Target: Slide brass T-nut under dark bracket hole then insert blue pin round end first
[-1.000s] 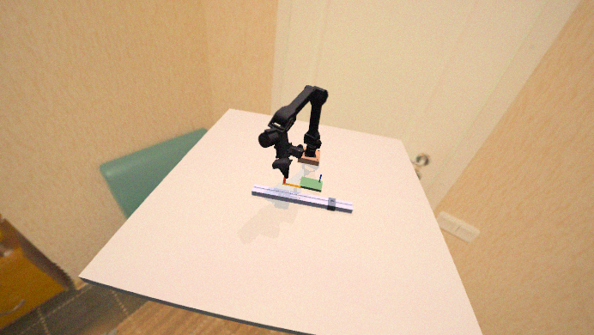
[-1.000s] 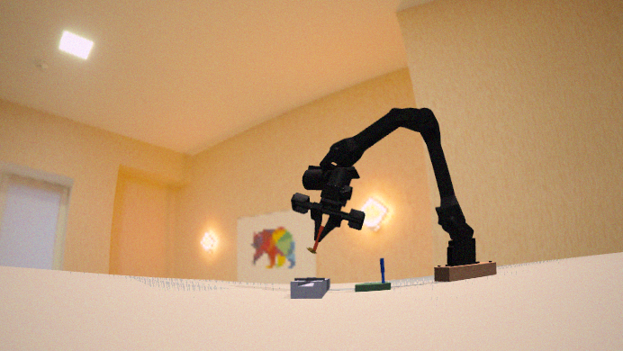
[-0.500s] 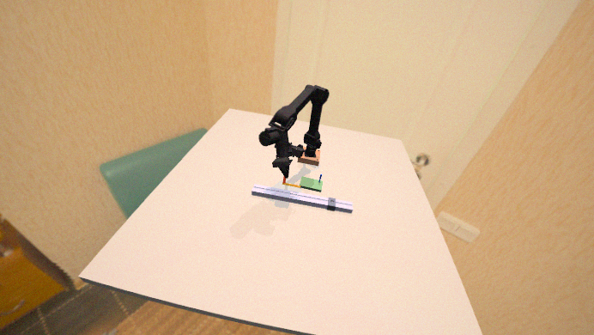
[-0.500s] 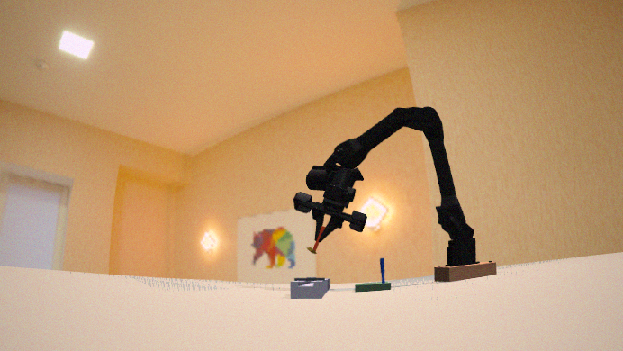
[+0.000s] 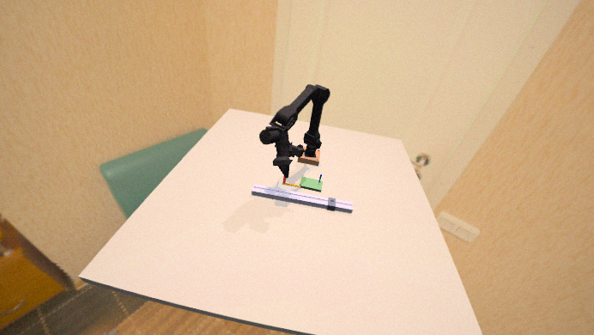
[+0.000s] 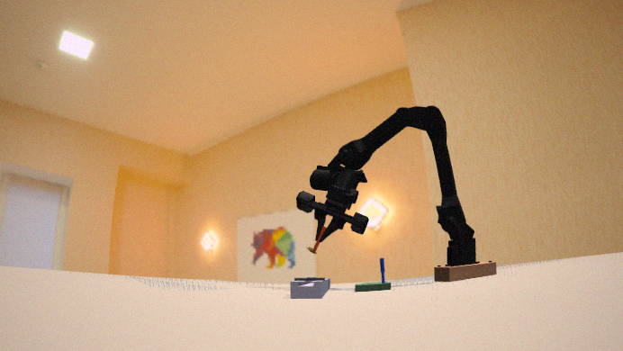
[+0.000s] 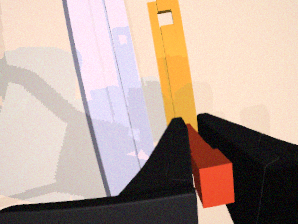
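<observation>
Handle [image 5: 284,179] [image 6: 320,239] [image 7: 216,184], orange and tilted, is clamped between the nearly closed fingers of my claw [image 5: 285,175] [image 6: 320,238] [image 7: 189,125]. Just beyond the fingertips, the brass T-nut [image 5: 292,185] [image 6: 311,249] [image 7: 175,75] hangs from it in the air, outside the slot. Lower down, below the claw, I see the aluminum rail [image 5: 296,197] [image 6: 310,292] [image 7: 100,75] lying on the table [image 5: 343,266] [image 6: 180,315] [image 7: 250,65]. Off toward the arm's base side, below the claw, is the green tray [image 5: 311,184] [image 6: 373,287], with the blue pin [image 5: 320,178] [image 6: 383,270] upright in it. Farther from the claw, the dark bracket [image 5: 331,204] sits across the rail, toward one end. Well behind all that, a colorful bear picture [image 6: 273,247] hangs on the wall.
</observation>
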Controlling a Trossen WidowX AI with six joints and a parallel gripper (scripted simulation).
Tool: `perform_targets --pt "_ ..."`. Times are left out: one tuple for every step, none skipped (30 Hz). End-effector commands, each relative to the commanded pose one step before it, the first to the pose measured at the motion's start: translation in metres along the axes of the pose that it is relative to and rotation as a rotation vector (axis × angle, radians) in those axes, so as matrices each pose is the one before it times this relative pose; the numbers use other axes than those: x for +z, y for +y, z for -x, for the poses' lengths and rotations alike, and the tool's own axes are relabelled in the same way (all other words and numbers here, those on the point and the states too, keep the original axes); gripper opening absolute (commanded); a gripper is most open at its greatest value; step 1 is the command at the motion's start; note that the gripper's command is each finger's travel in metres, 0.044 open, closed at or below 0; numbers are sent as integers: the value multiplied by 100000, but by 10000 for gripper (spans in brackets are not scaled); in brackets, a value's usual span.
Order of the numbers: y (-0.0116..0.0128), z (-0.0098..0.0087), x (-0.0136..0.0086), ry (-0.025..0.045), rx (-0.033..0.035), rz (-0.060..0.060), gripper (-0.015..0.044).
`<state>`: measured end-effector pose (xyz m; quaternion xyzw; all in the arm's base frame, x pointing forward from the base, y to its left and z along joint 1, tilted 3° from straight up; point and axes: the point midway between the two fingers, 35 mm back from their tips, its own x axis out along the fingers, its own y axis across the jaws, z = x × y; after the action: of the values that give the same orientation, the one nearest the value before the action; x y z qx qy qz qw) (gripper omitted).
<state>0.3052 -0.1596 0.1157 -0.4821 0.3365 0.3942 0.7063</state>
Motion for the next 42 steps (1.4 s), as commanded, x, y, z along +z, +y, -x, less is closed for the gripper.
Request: perform_targets --pt "48 143 88 -264 -1970 883 -150" --pt "22 3 0 -1 -311 107 -150" --pt "22 3 1 -1 -311 108 -150" --pt "22 3 1 0 -311 108 -150" --pt "22 3 1 0 -311 109 -150" --pt "23 3 1 0 -310 109 -150" --pt "23 3 1 1 -310 110 -150" --pt "23 3 1 1 -310 110 -150" --pt "23 3 1 1 -310 111 -150" --pt "23 4 1 2 -310 111 -150" --pt "23 4 2 2 -309 112 -150" --pt "23 4 2 2 -309 112 -150" --pt "23 4 2 3 -309 113 -150" --pt "23 4 2 3 -309 113 -150" --pt "23 4 2 3 -308 114 -150" --pt "24 4 2 4 -308 114 -150" --pt "24 4 2 4 -308 115 -150" --pt "24 4 3 4 -308 115 -150" --pt "24 4 3 5 -308 116 -150" --pt "24 5 3 5 -307 116 -150" --pt "24 5 3 5 -307 117 -150" --pt "24 5 3 6 -307 117 -150" --pt "24 5 3 6 -307 118 -150" --pt "24 5 3 6 -306 118 -150" --pt "25 5 4 6 -306 119 -150" --pt "25 5 4 7 -306 119 -150" --pt "25 5 4 7 -306 120 -150" --pt "25 5 4 7 -305 120 -150" --pt "25 5 4 8 -305 121 -150" --pt "25 6 4 8 -305 121 -150" --pt "25 6 4 8 -305 122 -150" --pt "25 6 5 9 -304 122 -150" --pt "25 6 5 9 -304 123 -150" --pt "25 6 5 9 -304 123 -150" --pt "26 6 5 10 -304 124 -150" --pt "26 6 5 10 -303 124 -150" --pt "26 6 5 10 -303 125 -150" --pt "26 6 6 10 -303 125 -150" --pt "26 6 6 11 -302 126 -150" --pt "26 7 6 11 -302 126 -150" --pt "26 7 6 11 -302 127 -150" --pt "26 7 6 11 -296 125 -150"
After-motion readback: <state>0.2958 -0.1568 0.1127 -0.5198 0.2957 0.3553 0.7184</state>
